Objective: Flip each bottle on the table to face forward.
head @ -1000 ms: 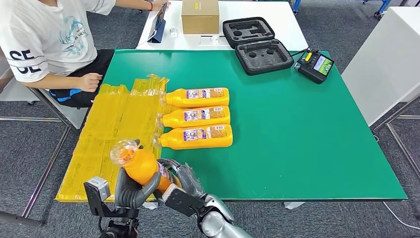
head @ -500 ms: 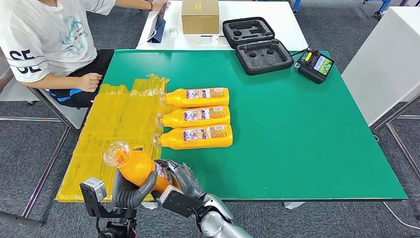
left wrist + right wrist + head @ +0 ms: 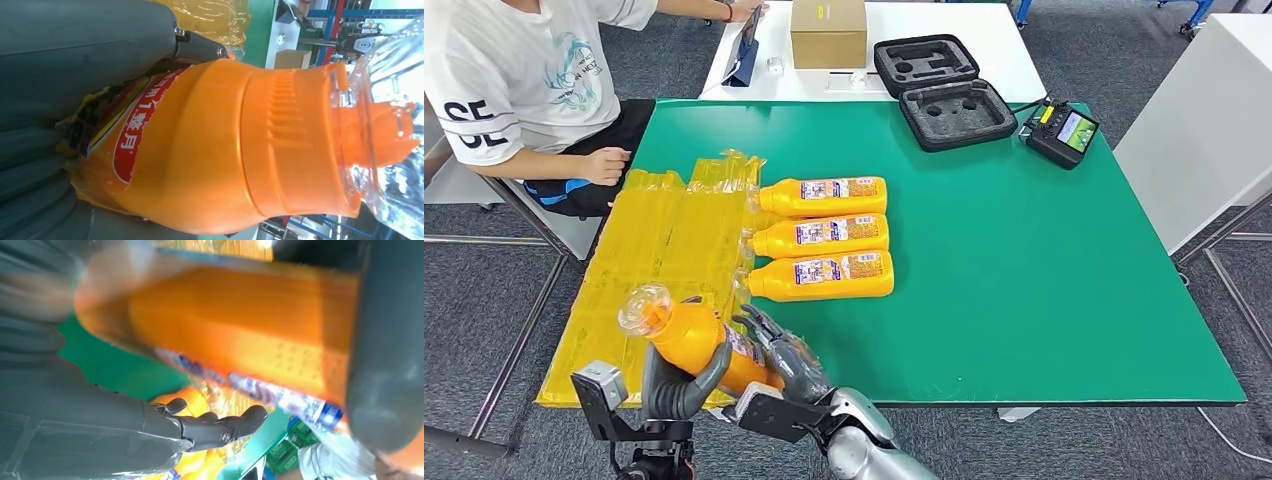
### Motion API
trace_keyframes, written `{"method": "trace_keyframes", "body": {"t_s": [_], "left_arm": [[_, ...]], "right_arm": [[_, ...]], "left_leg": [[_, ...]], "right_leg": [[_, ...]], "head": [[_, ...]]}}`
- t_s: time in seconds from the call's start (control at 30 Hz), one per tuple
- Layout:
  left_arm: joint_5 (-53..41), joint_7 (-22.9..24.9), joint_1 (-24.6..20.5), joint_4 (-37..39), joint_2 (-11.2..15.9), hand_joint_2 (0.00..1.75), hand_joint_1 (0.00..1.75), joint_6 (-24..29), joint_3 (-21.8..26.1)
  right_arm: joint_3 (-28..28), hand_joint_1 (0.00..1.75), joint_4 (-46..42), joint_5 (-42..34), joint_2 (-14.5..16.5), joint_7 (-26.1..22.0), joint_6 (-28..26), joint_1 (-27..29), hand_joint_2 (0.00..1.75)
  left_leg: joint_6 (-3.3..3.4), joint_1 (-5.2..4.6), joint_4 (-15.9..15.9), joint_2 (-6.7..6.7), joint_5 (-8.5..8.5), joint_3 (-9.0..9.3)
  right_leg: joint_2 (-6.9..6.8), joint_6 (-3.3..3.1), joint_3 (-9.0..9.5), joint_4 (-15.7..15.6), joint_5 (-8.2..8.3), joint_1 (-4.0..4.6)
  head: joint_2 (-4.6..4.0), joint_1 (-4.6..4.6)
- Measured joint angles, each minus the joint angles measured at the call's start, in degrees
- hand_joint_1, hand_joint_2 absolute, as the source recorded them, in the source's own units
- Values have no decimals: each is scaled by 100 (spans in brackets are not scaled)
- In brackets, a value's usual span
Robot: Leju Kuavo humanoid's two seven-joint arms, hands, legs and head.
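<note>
My left hand (image 3: 679,385) grips an orange bottle (image 3: 699,342) by its body just off the table's front left corner. The bottle tilts with its clear cap (image 3: 644,305) up and to the left. In the left wrist view the bottle (image 3: 210,150) shows a red label beside my left hand (image 3: 60,65). My right hand (image 3: 779,352) is beside the bottle's base with its fingers (image 3: 220,427) spread, and the bottle (image 3: 240,335) sits blurred above them. Three more orange bottles (image 3: 824,196), (image 3: 822,236), (image 3: 822,276) lie side by side on the green table (image 3: 1024,280), caps to the left.
Crumpled yellow plastic wrap (image 3: 654,250) covers the table's left side. A person in a white shirt (image 3: 514,80) sits at the back left. At the back stand a black foam case (image 3: 944,90), a controller (image 3: 1061,130) and a cardboard box (image 3: 828,32).
The held bottle has moved a little to the left with my left hand. My right hand's fingers have come off the bottle and spread.
</note>
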Motion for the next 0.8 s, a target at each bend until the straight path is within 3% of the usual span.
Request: {"method": "trace_keyframes", "body": {"t_s": [0.27, 0.53, 0.67, 0.8], "left_arm": [[-122, -120, 49, -93, -4, 175, 175, 225, 162], [-1023, -394, 54, -191, -2, 175, 175, 920, 453], [-1413, -444, -14, -211, 17, 175, 175, 1155, 589], [-2510, -379, -177, -201, 118, 175, 175, 1616, 652]], "right_arm": [[-112, 0, -555, -88, -123, -59, -151, 100, 0], [-434, 0, -1853, -747, -272, -843, -694, 462, 0], [-536, 0, -2297, -866, -340, -932, -836, 586, 175], [-648, 0, -2430, -897, -418, -884, -936, 614, 175]], "left_leg": [[0, 0, 0, 0, 0, 0], [0, 0, 0, 0, 0, 0], [0, 0, 0, 0, 0, 0], [1, 0, 0, 0, 2, 1]], "right_leg": [[0, 0, -2, 0, 0, 0], [0, 0, -3, 0, 0, 0], [0, 0, -2, 0, 0, 0], [-2, 0, -1, 0, 0, 0]], "head": [[0, -1], [0, 1], [0, 1], [0, 1]]}}
